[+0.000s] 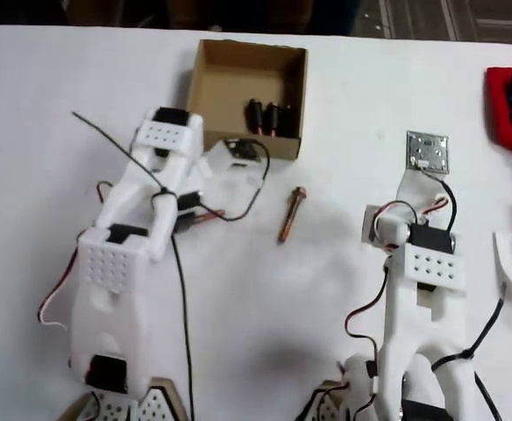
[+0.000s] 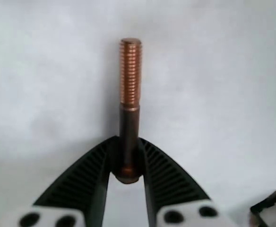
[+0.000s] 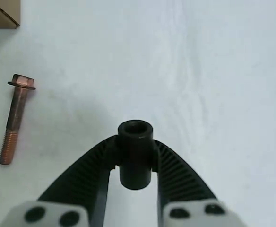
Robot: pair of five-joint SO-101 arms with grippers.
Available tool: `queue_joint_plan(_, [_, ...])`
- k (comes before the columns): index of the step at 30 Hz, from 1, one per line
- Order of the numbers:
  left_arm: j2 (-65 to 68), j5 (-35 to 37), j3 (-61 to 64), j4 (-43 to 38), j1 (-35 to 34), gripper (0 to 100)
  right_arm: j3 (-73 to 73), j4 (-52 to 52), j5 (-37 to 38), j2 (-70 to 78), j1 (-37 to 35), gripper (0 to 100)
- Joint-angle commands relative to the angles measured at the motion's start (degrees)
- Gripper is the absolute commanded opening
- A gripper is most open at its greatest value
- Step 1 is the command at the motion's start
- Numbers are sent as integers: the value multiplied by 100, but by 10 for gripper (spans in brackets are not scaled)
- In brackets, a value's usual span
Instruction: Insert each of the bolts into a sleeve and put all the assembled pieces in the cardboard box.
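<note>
Left claw (image 2: 127, 149) grips bolt (image 2: 130, 80) at head end, thread free; my right claw (image 3: 134, 146) clamps sleeve (image 3: 135, 163), bore open, presumably for mating.

Left gripper (image 2: 127, 147) and right gripper (image 3: 135, 144) both clamped (fingers (image 2: 88, 177) narrowly parted).

The bolt (image 2: 130, 94) in the left gripper (image 2: 128, 144) is coppery metal, ridged at the thread and smooth with a dull sheen on the shank, the gripper's fingers (image 2: 81, 179) ribbed matt black plastic, the sleeve (image 3: 135, 153) smooth matt black, the cardboard box (image 1: 230, 88) matt brown card
</note>
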Motion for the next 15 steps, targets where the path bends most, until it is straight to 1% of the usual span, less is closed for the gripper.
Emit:
queue_joint_plan(1, [-105,-1011,-163,97,-176,24,-35,-84,-44,-277,13,20])
queue_joint_plan(5, [-105,-2066,-163,123,-193,24,-35,-84,-44,-268,13,20])
queue_joint_plan(8, [-114,-2655,-163,97,-193,24,-35,-84,-44,-251,13,20])
queue_joint_plan(12, [-114,-3323,-163,88,-193,24,-35,-84,-44,-242,13,20])
queue_joint_plan(15, [-114,-3543,-163,-132,-202,24,-35,-84,-44,-242,13,20])
